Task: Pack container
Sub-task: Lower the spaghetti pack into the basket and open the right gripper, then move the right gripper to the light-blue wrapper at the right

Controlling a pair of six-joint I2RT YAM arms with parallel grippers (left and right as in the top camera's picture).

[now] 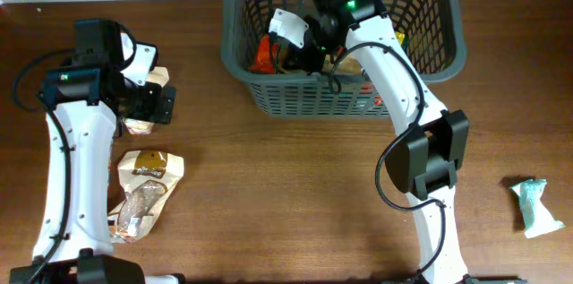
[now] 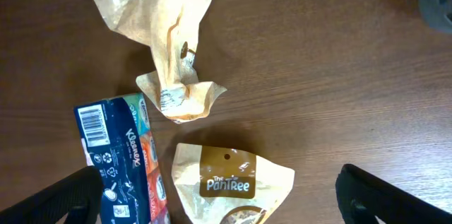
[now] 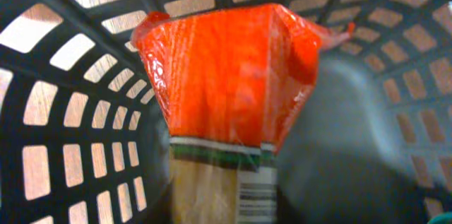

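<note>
The container, a dark grey slotted basket, stands at the back of the table. My right gripper reaches down inside it by the left wall. In the right wrist view an orange-topped packet points at the basket's lattice wall. Its pale lower end fills the gap between my blurred right gripper fingers, which flank it on both sides. My left gripper hangs wide open over a cream PanTree packet, with a blue Kleenex pack at its left finger.
A crumpled cream packet lies beyond the PanTree packet. Overhead, the same two cream packets lie by the left arm. A pale green packet sits alone near the right edge. Other items lie in the basket under the right arm.
</note>
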